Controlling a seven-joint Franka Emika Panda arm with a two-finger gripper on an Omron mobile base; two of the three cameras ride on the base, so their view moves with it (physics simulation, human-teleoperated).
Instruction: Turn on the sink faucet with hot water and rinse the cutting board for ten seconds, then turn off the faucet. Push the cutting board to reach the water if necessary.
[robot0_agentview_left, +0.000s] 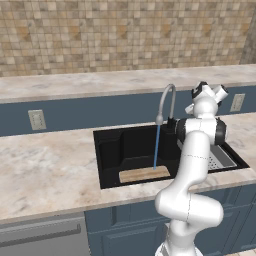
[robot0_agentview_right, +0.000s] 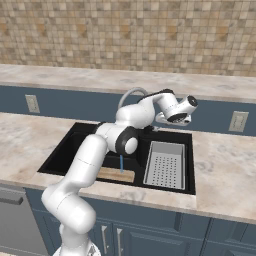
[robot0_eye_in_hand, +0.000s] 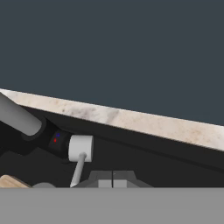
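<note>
The sink faucet (robot0_agentview_left: 167, 100) handle (robot0_eye_in_hand: 80, 151) sits just left of the gripper (robot0_eye_in_hand: 112, 180), which is shut tight, holding nothing.

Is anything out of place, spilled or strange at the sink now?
Nothing stands out. The water falls straight from the sink faucet onto the cutting board, which lies flat inside the sink.

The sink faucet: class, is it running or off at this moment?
Running. A thin blue stream of water drops from the sink faucet spout onto the cutting board in the sink.
</note>
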